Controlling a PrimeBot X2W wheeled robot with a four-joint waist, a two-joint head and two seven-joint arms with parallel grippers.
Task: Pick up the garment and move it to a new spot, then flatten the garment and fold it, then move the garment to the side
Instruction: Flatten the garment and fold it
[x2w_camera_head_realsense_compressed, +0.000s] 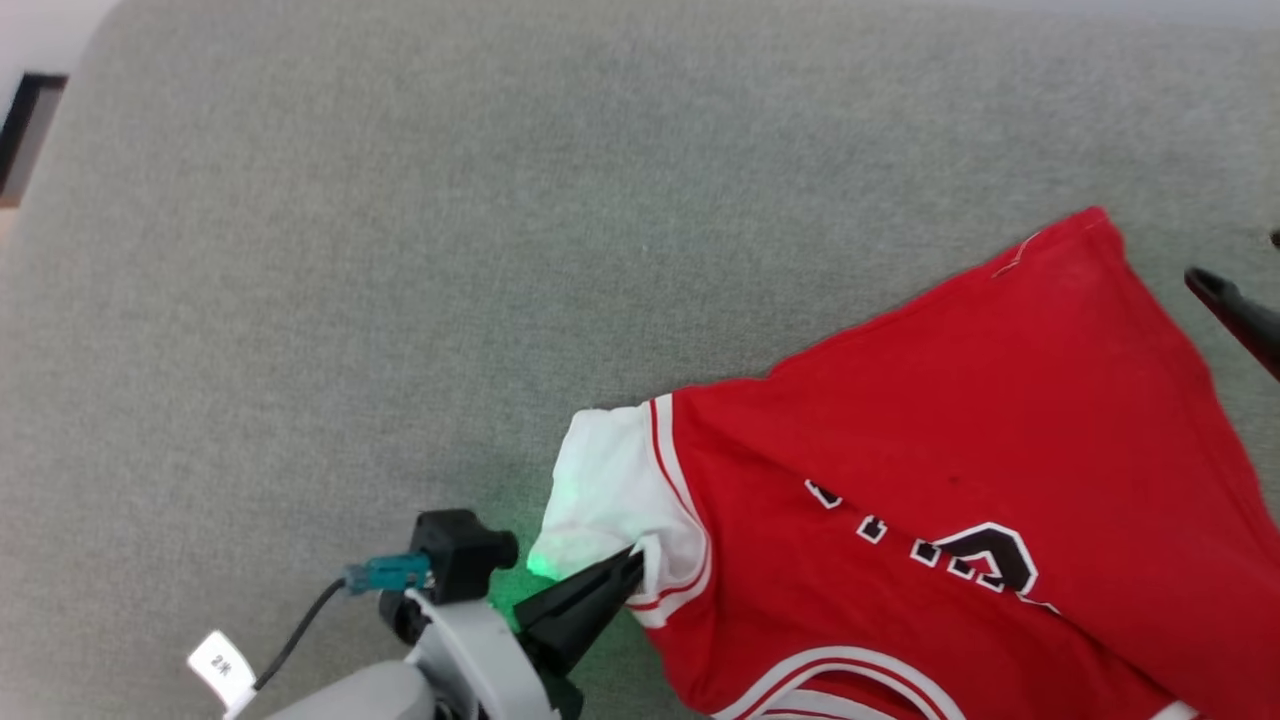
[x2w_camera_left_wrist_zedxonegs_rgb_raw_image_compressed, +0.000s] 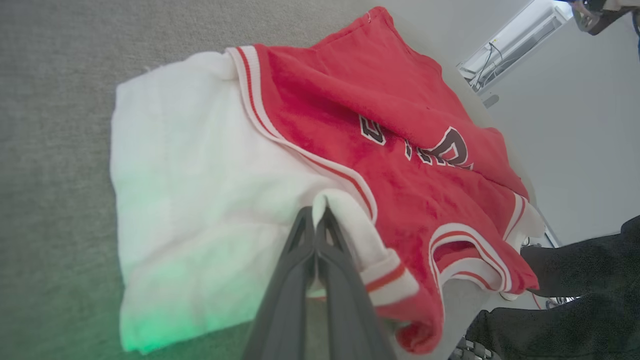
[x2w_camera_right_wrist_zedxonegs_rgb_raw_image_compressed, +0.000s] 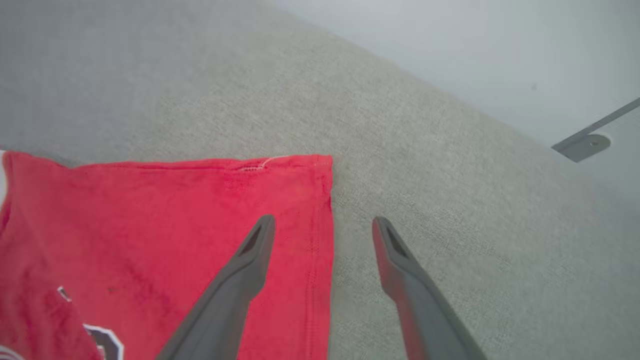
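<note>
The garment (x2w_camera_head_realsense_compressed: 960, 430), a red jersey with white sleeves and black white-outlined characters, lies spread on the grey surface at the lower right of the head view. My left gripper (x2w_camera_head_realsense_compressed: 632, 566) is shut on the edge of its white sleeve; in the left wrist view the two dark fingers pinch a fold of the sleeve (x2w_camera_left_wrist_zedxonegs_rgb_raw_image_compressed: 320, 212). My right gripper (x2w_camera_right_wrist_zedxonegs_rgb_raw_image_compressed: 322, 227) is open above the garment's (x2w_camera_right_wrist_zedxonegs_rgb_raw_image_compressed: 165, 225) bottom hem corner, one finger over the red cloth, the other over bare surface, holding nothing. One right fingertip (x2w_camera_head_realsense_compressed: 1215, 290) shows at the right edge of the head view.
The grey cloth-covered surface (x2w_camera_head_realsense_compressed: 400, 250) stretches wide to the left and far side. Its right edge drops to a pale floor (x2w_camera_left_wrist_zedxonegs_rgb_raw_image_compressed: 575, 150). A person's dark trouser leg (x2w_camera_left_wrist_zedxonegs_rgb_raw_image_compressed: 575, 290) stands close beside the garment's collar end.
</note>
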